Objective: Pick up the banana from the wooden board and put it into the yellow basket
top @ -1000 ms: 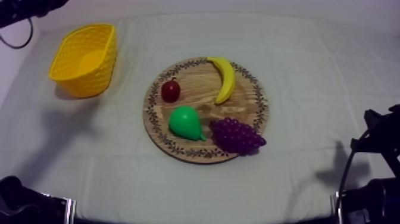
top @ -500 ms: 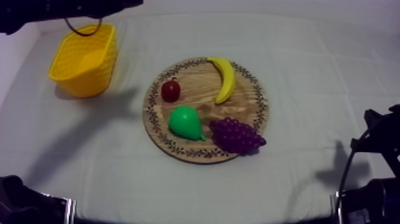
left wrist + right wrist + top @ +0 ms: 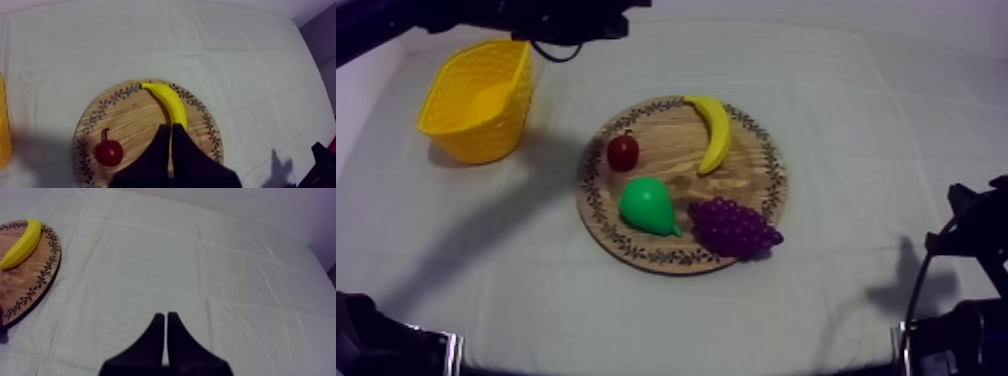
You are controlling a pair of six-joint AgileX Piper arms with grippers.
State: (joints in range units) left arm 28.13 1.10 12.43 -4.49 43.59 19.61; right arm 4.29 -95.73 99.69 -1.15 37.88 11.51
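Yellow and curved, the banana [image 3: 711,130] is lying at the far rim of the wooden board [image 3: 671,165]. The left gripper [image 3: 169,129] is hovering above it, fingers pressed together on nothing, tips pointing along the banana. The right gripper [image 3: 165,317], likewise closed, is hanging over bare cloth [image 3: 200,263].

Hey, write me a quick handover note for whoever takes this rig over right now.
Left gripper: shut on nothing, pointing toward the banana, not touching it.
Right gripper: shut on nothing, over bare cloth beside the board.
Banana lies on the board with the pear, grapes and small red fruit; basket stands at the table's left.
Done: nothing.
Left: grasp banana, drop it in the basket.
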